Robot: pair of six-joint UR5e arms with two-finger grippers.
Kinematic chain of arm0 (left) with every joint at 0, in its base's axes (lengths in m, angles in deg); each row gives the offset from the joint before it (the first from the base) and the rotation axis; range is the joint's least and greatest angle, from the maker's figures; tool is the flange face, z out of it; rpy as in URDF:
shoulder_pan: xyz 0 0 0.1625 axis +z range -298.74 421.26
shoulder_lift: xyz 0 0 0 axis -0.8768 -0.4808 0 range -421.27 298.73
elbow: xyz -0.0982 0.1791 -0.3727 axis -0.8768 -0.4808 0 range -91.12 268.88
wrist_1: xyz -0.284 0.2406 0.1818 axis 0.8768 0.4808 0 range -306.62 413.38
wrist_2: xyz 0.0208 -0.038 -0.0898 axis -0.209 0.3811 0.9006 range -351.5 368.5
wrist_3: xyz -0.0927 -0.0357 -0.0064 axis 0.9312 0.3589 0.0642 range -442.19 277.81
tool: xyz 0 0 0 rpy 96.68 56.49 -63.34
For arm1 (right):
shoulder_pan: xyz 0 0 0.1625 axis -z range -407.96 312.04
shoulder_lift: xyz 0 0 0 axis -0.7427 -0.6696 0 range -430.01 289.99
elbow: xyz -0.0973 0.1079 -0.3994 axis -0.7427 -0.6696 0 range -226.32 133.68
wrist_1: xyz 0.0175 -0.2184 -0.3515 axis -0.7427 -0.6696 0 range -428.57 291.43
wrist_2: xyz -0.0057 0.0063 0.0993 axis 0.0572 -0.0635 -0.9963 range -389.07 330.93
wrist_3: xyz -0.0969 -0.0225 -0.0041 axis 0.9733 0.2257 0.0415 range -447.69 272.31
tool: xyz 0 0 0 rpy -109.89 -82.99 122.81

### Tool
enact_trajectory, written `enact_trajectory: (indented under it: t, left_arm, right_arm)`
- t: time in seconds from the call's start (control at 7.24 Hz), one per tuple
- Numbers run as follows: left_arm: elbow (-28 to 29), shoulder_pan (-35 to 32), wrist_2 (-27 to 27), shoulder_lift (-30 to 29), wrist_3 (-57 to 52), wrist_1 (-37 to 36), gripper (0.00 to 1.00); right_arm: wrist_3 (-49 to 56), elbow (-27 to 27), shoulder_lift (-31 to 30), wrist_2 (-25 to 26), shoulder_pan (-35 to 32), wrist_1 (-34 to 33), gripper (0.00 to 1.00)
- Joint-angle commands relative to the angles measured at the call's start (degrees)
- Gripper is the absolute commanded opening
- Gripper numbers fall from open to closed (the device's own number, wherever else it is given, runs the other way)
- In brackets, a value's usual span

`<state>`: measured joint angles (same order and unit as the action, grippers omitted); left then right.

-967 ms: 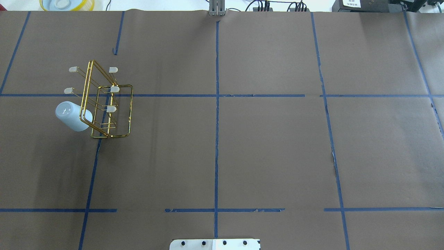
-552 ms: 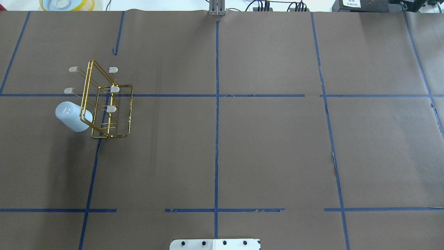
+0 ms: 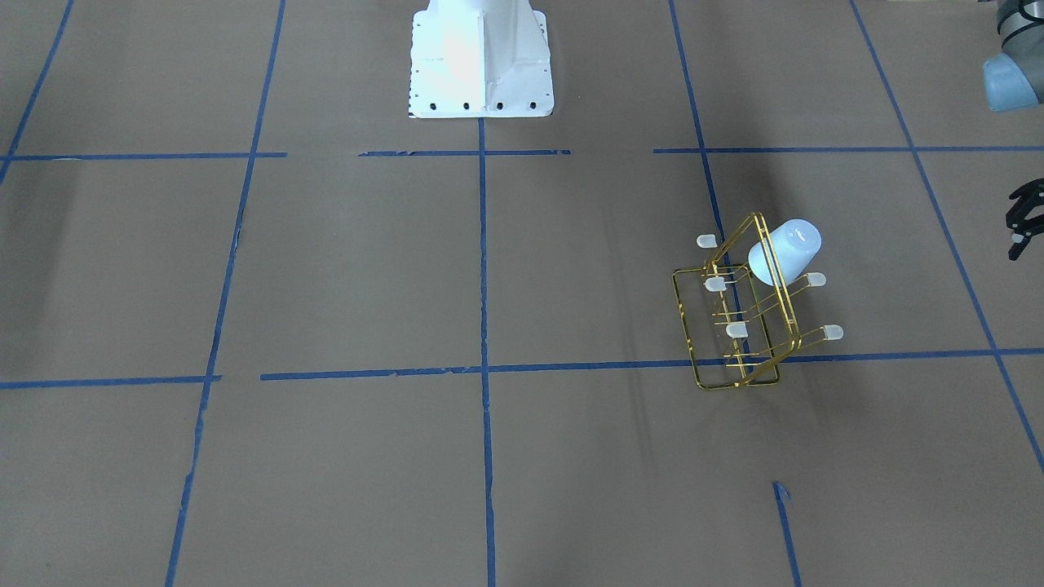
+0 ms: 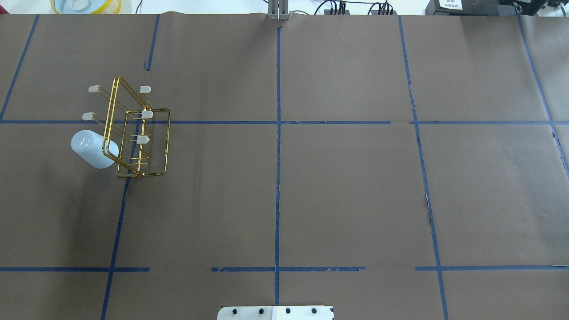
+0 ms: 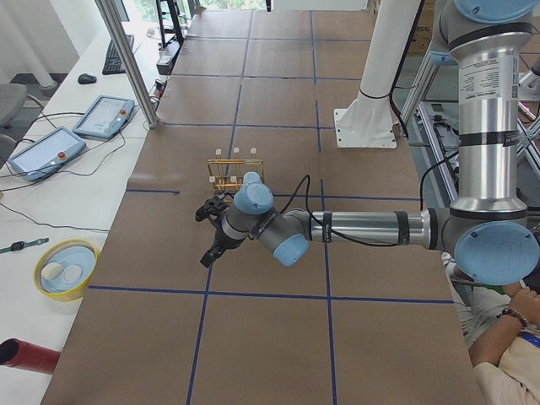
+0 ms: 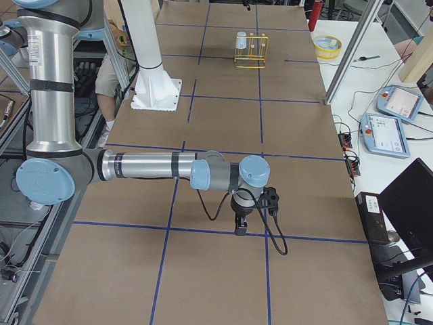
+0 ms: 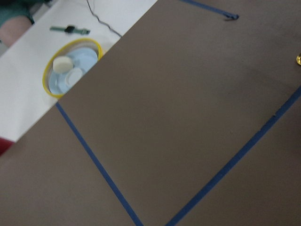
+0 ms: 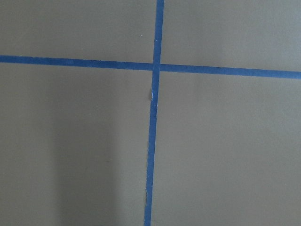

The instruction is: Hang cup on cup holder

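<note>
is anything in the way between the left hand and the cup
Nothing visible. Only bare brown paper with a blue tape line lies between the left hand and the cup, which already hangs sideways on a prong of the cup holder.

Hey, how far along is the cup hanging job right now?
Done: the cup sits over a prong of the cup holder, base outward. In hand: nothing; the left claw is open and empty, off to one side of it. Left: nothing that shows.
</note>
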<state>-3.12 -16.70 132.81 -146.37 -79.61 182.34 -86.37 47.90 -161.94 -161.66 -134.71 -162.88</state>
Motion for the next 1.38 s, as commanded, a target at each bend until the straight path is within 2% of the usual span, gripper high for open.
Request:
enact_trajectory:
  t: [0.0, 0.14, 0.41, 0.83, 1.24]
  left_arm:
    - [0.68, -3.94, 9.06, -1.47, 0.58, -14.30, 1.00]
    - [1.99, -6.48, 13.02, -2.16, 0.50, -19.05, 1.00]
    - [2.27, -7.29, 14.90, -2.00, 0.23, -22.08, 1.00]
    - [2.10, -7.21, 14.56, -4.54, 0.85, -22.44, 1.00]
    - [2.00, -7.90, 14.64, -4.11, 0.32, -22.44, 1.00]
  right_arm:
    - [0.00, 0.00, 0.00, -0.04, 0.00, 0.00, 1.00]
    - [0.00, 0.00, 0.00, -0.04, 0.00, 0.00, 1.00]
    - [0.00, 0.00, 0.08, -0.04, 0.00, 0.00, 1.00]
    - [0.00, 0.00, 0.09, -0.04, 0.00, 0.00, 1.00]
    - [0.00, 0.00, 0.09, -0.04, 0.00, 0.00, 1.00]
